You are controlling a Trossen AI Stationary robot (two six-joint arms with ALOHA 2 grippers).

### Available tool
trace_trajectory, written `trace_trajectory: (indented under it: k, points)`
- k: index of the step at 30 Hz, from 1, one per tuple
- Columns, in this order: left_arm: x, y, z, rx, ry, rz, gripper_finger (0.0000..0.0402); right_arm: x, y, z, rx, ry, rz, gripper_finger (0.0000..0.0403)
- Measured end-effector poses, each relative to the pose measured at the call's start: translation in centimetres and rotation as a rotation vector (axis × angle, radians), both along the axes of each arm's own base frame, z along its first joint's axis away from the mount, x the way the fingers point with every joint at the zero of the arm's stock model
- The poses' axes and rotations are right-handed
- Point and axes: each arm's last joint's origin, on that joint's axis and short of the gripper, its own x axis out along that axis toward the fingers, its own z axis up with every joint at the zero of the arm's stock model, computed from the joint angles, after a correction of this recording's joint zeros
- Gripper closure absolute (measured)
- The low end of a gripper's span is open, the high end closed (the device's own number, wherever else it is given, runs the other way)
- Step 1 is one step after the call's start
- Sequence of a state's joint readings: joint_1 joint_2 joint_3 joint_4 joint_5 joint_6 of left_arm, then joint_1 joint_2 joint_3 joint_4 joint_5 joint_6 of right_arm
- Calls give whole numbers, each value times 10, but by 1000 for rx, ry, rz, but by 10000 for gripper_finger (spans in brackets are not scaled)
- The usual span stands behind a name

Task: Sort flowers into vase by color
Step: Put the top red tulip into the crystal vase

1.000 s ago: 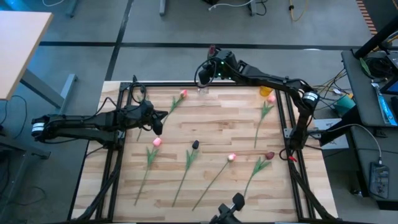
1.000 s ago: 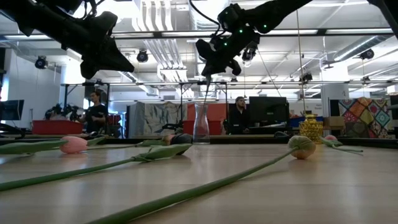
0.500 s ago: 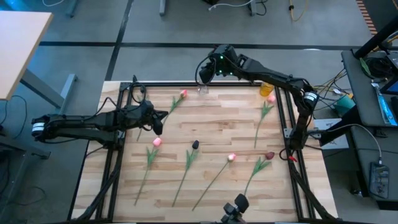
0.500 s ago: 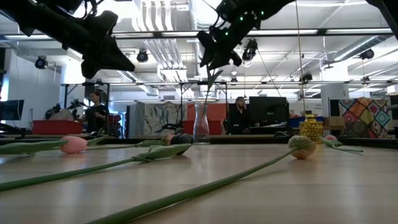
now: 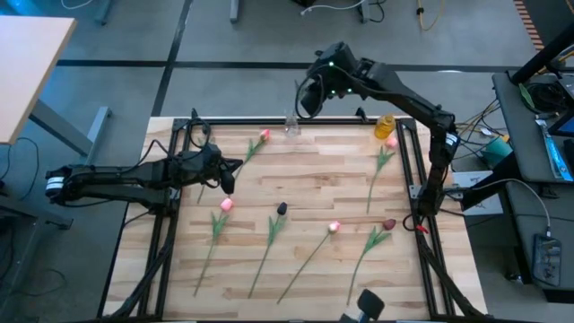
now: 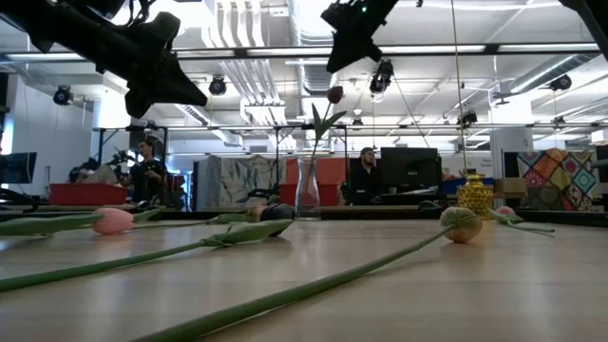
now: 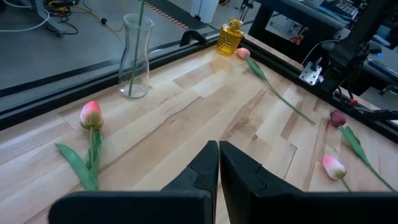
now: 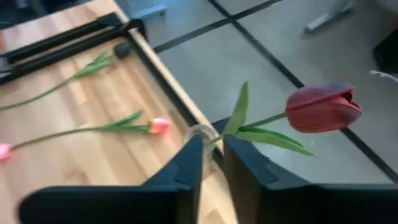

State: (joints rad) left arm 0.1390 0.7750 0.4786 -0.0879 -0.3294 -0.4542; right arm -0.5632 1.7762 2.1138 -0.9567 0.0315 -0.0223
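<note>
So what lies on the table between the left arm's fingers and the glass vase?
A pink tulip lies flat there; the high view shows it clearly.

The left tool [image 7: 219, 163] is seen well above the wooden desk [image 7: 205, 106], its two dark fingers [image 7: 199, 171] pressed together. A clear glass vase [image 7: 134, 57] with one green stem in it is stood near the desk's edge, a small yellow vase [image 7: 230, 37] is placed farther along that edge, and a pink tulip [image 7: 91, 114] is laid near the glass one. Another pink tulip [image 7: 243, 53] is laid just beside the yellow vase, while a maroon tulip [image 7: 337, 118] and a further pink one [image 7: 333, 167] are laid toward the black frame rail [image 7: 323, 102].
</note>
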Motion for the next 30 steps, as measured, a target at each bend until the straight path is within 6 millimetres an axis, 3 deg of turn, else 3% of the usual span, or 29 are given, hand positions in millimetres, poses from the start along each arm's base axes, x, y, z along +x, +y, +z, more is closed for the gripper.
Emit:
trace_trajectory:
  k: [4,9,16,24,27,30]
  points:
    - [0,0,0,-4,-2,-6,402,-6,4,3,31,34,43,390]
    - [0,0,0,-10,-5,-4,402,-7,-18,-18,72,88,-8,394]
    - [0,0,0,-11,-5,-3,402,12,-57,-54,77,75,-75,394]
    - [0,0,0,-30,-16,5,402,33,-76,-84,77,57,-90,394]
    - [0,0,0,-46,-24,12,402,34,-74,-83,75,58,-82,394]
    - [0,0,0,-64,-34,20,402,30,-67,-65,38,25,-65,394]
